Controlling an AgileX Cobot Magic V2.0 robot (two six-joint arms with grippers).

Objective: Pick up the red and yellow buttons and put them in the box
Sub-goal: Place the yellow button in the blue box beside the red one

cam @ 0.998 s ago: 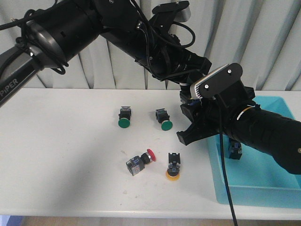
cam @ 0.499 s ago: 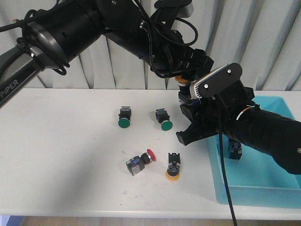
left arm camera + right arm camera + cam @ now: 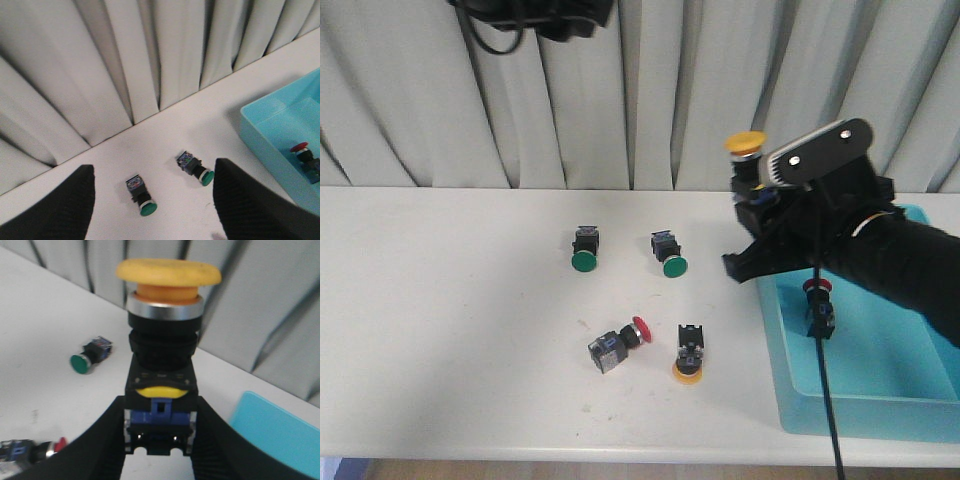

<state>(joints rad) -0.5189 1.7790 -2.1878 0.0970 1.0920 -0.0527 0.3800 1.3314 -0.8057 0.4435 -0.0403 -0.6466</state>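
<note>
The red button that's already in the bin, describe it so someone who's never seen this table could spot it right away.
Find the large turquoise plastic bin at the right end of the white table. Inside it, near its left wall, sits a small push button with a round red cap on a black blocky body. It is the only button in the bin; the other red-capped button lies out on the table.
</note>
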